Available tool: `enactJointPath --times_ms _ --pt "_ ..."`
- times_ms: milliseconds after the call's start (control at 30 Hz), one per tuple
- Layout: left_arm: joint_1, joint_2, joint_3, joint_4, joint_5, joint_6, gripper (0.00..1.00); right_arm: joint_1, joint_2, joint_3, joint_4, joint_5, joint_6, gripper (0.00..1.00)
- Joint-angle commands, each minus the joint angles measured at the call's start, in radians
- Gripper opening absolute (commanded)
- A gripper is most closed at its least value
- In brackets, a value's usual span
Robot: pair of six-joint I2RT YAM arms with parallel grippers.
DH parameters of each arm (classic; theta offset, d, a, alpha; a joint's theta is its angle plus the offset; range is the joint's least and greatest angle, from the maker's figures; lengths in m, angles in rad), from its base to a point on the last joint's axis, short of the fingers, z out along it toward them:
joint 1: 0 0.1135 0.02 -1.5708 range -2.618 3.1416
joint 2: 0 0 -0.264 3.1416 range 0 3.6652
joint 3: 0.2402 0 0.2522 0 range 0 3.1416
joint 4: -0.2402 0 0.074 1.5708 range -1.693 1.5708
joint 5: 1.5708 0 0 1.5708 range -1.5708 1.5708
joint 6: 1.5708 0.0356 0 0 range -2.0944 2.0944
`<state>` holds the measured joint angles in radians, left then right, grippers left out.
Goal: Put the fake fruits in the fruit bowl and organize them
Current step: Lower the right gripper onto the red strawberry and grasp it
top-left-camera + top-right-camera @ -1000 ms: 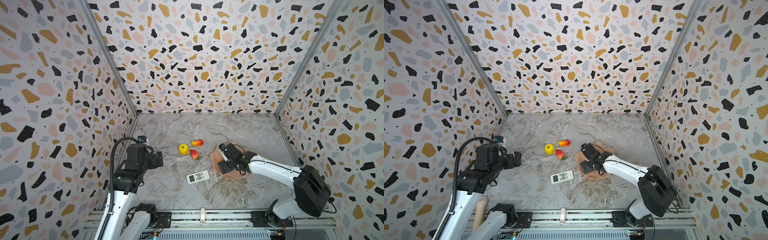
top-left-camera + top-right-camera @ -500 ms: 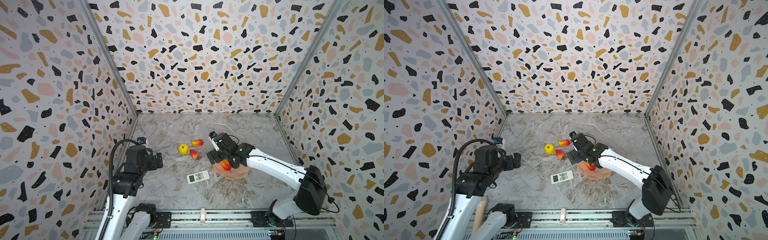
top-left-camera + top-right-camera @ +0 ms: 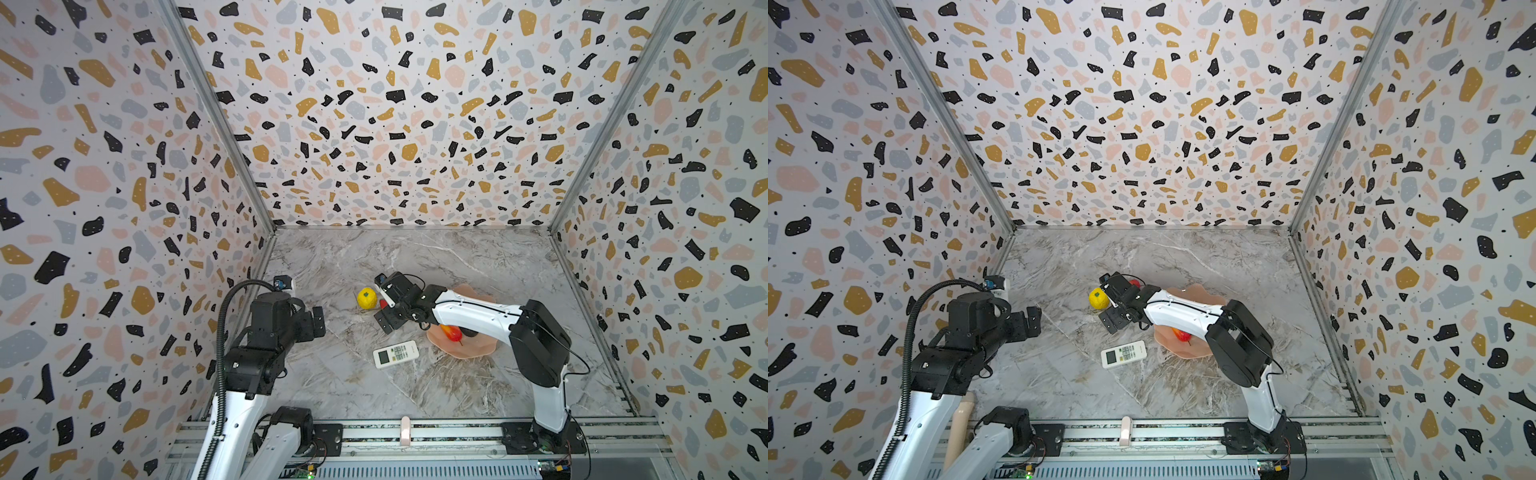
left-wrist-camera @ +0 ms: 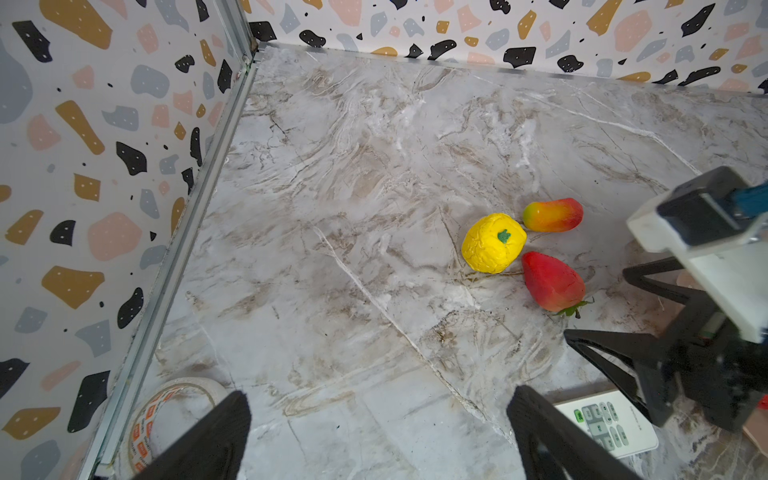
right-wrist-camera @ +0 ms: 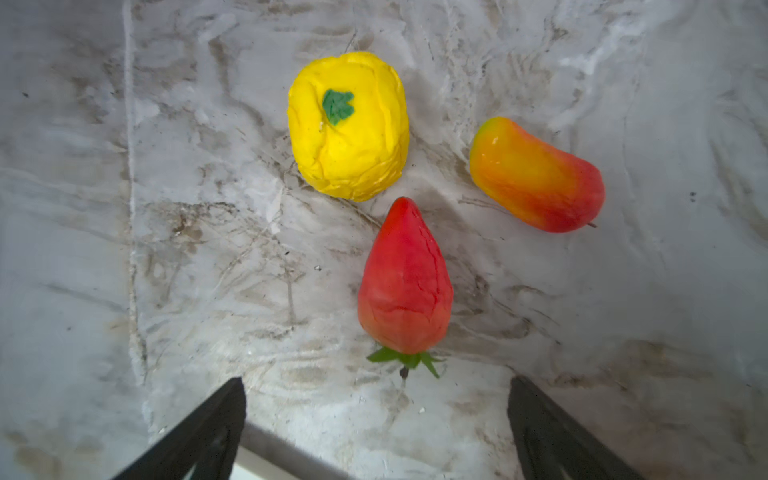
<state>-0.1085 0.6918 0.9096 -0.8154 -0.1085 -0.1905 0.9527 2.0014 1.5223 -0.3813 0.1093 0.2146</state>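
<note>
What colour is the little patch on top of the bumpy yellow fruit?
Green. The patch on the yellow fruit shows best in the right wrist view.

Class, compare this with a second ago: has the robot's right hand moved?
Yes. The right hand has moved from above the fruit bowl leftwards in a top view, and now hangs open beside the yellow fruit.

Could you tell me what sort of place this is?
Probably a staged robot test cell rather than a home: patterned panel walls box in a marble-look tabletop, and the left arm and right arm stand on a metal rail at its front edge.
</note>
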Motion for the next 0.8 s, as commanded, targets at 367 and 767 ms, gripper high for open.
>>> enactJointPath --times_ms 367,767 --pt "-0.002 -0.006 -0.010 0.010 0.018 0.010 0.99 -0.052 0.141 0.129 0.041 -0.026 0.005 0.78" --pt "-0.002 -0.003 -0.011 0.009 0.020 0.010 1.00 -0.061 0.185 0.169 0.022 -0.062 0.000 0.44"
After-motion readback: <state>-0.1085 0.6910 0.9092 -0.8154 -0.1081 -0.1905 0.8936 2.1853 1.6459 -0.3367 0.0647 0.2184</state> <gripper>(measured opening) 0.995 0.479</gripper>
